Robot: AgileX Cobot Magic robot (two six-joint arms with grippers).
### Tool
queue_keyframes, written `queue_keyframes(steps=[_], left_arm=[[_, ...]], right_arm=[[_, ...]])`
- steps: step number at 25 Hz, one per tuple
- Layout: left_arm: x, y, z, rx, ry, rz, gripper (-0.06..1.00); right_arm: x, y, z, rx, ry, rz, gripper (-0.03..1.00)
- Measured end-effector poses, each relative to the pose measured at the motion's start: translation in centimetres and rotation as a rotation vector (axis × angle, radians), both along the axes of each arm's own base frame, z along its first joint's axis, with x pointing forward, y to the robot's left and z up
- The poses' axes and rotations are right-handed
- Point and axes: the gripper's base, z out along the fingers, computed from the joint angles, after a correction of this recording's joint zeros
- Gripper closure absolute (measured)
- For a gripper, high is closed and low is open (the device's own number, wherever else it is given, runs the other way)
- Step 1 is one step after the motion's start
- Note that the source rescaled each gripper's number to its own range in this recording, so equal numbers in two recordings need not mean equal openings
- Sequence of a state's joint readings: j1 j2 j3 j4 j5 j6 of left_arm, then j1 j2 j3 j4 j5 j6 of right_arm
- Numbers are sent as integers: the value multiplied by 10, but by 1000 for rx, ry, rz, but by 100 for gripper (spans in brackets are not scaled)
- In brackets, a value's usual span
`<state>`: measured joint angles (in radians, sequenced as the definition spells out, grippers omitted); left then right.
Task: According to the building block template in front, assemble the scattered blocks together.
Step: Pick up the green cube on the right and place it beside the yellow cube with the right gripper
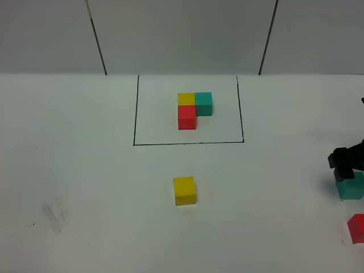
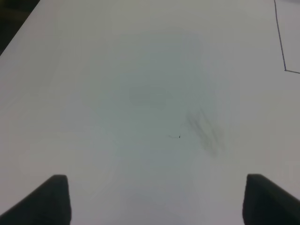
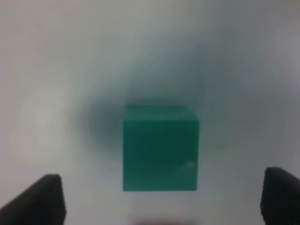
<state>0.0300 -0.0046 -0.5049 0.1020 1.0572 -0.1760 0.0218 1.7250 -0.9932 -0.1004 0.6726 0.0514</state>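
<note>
Hovering at the right edge of the white table (image 1: pixel 85 142), the right gripper (image 1: pixel 345 166) sits just over the loose teal cube (image 3: pixel 160 154), jaws spread wide with the cube between the fingers (image 3: pixel 47 201) and clear of both. The loose red cube (image 1: pixel 357 227) lies just nearer, the loose yellow cube (image 1: pixel 185 190) well apart at centre, and farther back the building block template (image 1: pixel 193 107) stands inside its black outline (image 1: pixel 187 143). The left gripper (image 2: pixel 157 197) is also open, over tabletop marked by a grey smudge (image 2: pixel 206 133).

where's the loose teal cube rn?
Exterior high view, far right edge: teal cube sits under the open right gripper, with the loose red cube just nearer the camera.
</note>
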Motion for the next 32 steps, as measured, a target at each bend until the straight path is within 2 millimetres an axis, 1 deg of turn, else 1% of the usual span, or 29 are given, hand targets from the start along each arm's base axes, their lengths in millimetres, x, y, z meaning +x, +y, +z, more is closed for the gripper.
queue_keyframes(steps=[4,9,15,24,26,27,29,31,32], left_arm=[[0,0,0,0,0,0,30],[0,0,0,0,0,0,31],[0,0,0,0,0,0,31],[0,0,0,1,0,-1,31],[0,0,0,1,0,-1,31],[0,0,0,1,0,-1,31],[0,0,0,1,0,-1,31],[0,0,0,1,0,-1,31],[0,0,0,1,0,-1,31]], right_arm=[[2,0,-12,-3,36,3,26],[4,0,-17,-2,40,4,26],[7,0,-33,-1,70,6,26],[11,1,-45,1,71,10,26],[12,1,-48,-1,76,17,27],[12,1,-49,-1,78,21,29],[12,1,-50,-2,81,25,39],[12,1,-50,-2,82,26,57],[12,1,-50,-3,82,27,70]])
